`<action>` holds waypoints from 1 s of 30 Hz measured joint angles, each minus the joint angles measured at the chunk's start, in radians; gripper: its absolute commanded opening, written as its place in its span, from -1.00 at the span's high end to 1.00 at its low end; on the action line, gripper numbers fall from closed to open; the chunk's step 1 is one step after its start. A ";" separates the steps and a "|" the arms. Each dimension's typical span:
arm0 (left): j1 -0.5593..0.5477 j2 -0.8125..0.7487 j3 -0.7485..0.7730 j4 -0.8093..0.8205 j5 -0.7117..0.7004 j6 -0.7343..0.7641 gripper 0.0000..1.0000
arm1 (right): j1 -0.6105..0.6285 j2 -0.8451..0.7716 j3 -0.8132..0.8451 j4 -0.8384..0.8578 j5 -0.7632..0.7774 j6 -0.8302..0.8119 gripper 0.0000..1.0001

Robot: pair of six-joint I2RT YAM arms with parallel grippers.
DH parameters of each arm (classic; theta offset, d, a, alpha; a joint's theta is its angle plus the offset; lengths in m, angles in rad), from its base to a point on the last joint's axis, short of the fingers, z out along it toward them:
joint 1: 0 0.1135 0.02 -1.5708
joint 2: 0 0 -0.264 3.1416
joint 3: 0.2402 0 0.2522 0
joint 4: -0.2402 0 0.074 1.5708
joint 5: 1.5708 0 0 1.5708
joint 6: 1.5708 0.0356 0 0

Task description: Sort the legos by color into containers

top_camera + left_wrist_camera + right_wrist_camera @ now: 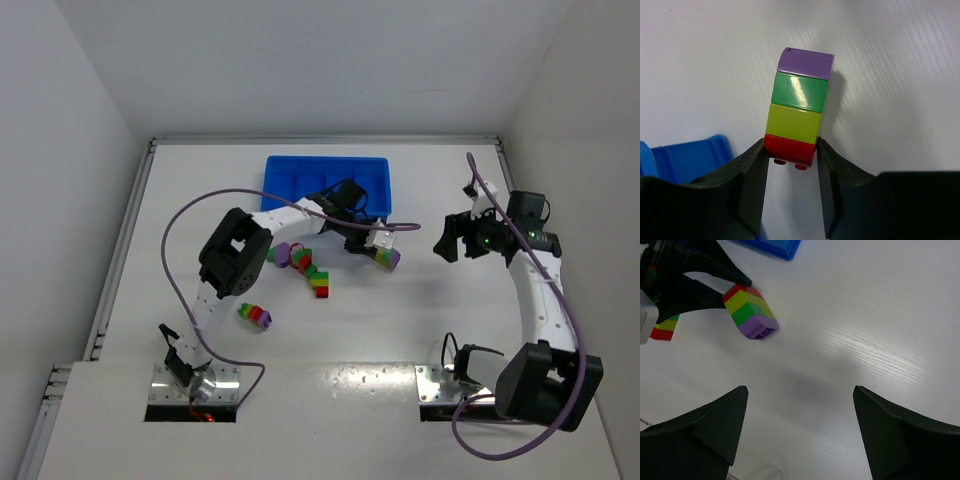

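Note:
My left gripper is shut on the red end of a four-brick stack of red, yellow, green and purple, just in front of the blue tray's front right corner. In the left wrist view the gripper pinches the red brick and the stack points away over the white table. My right gripper is open and empty, a short way right of the stack. In the right wrist view the gripper faces bare table, with the stack at the upper left.
Loose legos lie left of the held stack: a purple piece, a green-red piece, a red-yellow-green stack and a green-yellow-purple stack. A tray corner shows near the left fingers. Walls bound the table.

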State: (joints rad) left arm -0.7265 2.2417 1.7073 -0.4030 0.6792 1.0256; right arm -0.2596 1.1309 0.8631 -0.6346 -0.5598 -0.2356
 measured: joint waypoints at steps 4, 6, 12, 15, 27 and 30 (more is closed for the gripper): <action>0.002 -0.027 -0.047 0.004 0.024 0.010 0.69 | 0.000 0.003 0.005 0.005 -0.001 0.000 -0.72; 0.002 -0.050 -0.080 0.000 0.031 0.007 0.77 | 0.000 0.007 0.007 0.006 -0.002 0.000 -0.72; 0.004 -0.133 -0.202 0.015 0.034 -0.079 1.00 | 0.002 0.019 0.007 0.006 -0.025 0.000 -0.72; 0.012 -0.183 -0.274 0.054 0.026 -0.175 1.00 | 0.007 0.027 0.007 0.001 -0.069 -0.003 -0.72; 0.106 -0.393 -0.351 0.131 0.133 -0.603 1.00 | 0.109 0.167 0.034 -0.138 -0.323 -0.261 -0.72; 0.116 -0.398 -0.347 0.133 0.196 -0.683 1.00 | 0.135 0.225 0.072 -0.156 -0.378 -0.301 -0.72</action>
State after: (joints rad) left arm -0.6106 1.8439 1.3602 -0.2703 0.8757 0.3428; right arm -0.1249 1.3563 0.9356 -0.7910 -0.9379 -0.5369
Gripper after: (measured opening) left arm 0.425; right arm 0.863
